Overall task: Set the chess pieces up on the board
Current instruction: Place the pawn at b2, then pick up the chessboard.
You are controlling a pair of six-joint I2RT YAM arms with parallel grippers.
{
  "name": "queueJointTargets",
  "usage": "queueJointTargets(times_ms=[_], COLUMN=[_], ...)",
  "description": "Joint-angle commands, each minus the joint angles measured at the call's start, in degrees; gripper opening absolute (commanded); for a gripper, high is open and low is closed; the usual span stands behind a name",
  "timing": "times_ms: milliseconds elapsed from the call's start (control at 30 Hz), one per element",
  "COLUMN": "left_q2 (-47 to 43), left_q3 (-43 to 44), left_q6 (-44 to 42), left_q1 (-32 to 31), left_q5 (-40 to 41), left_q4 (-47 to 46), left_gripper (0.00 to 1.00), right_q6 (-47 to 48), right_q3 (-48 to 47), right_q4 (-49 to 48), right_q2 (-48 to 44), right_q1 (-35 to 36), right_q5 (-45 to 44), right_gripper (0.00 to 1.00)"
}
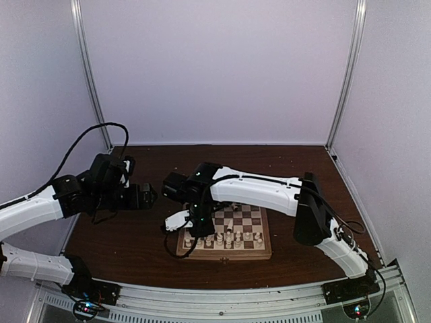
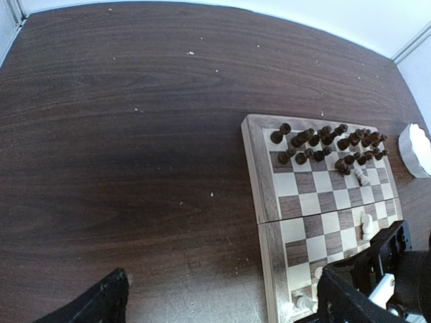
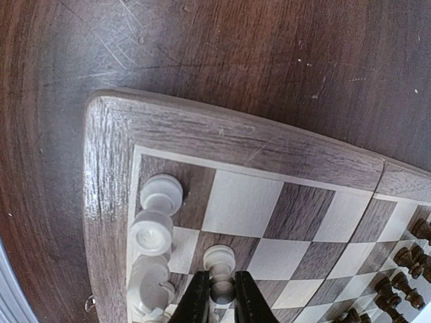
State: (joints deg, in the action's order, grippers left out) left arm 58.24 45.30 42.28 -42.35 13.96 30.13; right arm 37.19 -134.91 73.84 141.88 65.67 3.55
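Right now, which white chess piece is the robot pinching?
The white pawn one square in from the board edge, gripped by the right end effector; the other white pieces beside it stand free.

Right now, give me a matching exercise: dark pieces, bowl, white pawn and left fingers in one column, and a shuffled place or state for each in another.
1 dark pieces
2 bowl
3 pawn
4 left fingers

A between the right fingers
B wide open above the table
C beside the board
D clustered at one end of the board

Pairs: 1-D, 2-C, 3-A, 4-B
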Motion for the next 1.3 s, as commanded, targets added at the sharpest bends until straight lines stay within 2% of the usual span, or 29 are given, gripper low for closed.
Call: queueJointTargets(times_ms=[0,233,733,800,900,1067,1167,1267], left_q2=[0.38,0.66,6.17,6.64,7.52,8.47,9.68,10.85], left_q3=[-0.47,-0.18,4.67,5.48,6.07,6.3,6.92,7.24], left_q6=[0.13,-0.06,-0.82,-1.42,-2.69,-3.13,-2.52,-1.64], left_q1=[0.28,0.25,0.25,0.33,0.28,0.29,0.25,0.31], left_q5=[-0.63,-0.38,-1.54,-2.05,-2.51,-4.55,-5.02,-5.74], left_q4=[-1.05,-1.09,-1.33,-1.65,-3.06,-5.74,-6.0,-6.36], left_gripper=[0.98,0.98,0.97,0.97,0.91,0.89,0.89,0.89], right_q6=[-0.01,-0.32,-2.46,-4.0,-7.64,-13.08,-16.25,-20.32], right_q3=[-1.47,-0.35,0.82,3.3,13.18,28.65,32.25,34.33], right_q4=[-0.28,-0.79,-0.81,-1.56,-8.5,-18.16,-19.74,-20.98], right_q2=[1.05,-1.89,-11.41,-14.33,-20.74,-27.4,-28.49,-28.51], right_q1=[0.51,0.41,-0.31,-2.22,-7.07,-16.57,-20.37,-22.33], right_q5=[-1.21,-1.77,-1.3,-0.68,-0.91,-0.56,1.15,4.37], right_gripper=[0.14,0.21,0.24,0.24,0.29,0.27,0.28,0.34])
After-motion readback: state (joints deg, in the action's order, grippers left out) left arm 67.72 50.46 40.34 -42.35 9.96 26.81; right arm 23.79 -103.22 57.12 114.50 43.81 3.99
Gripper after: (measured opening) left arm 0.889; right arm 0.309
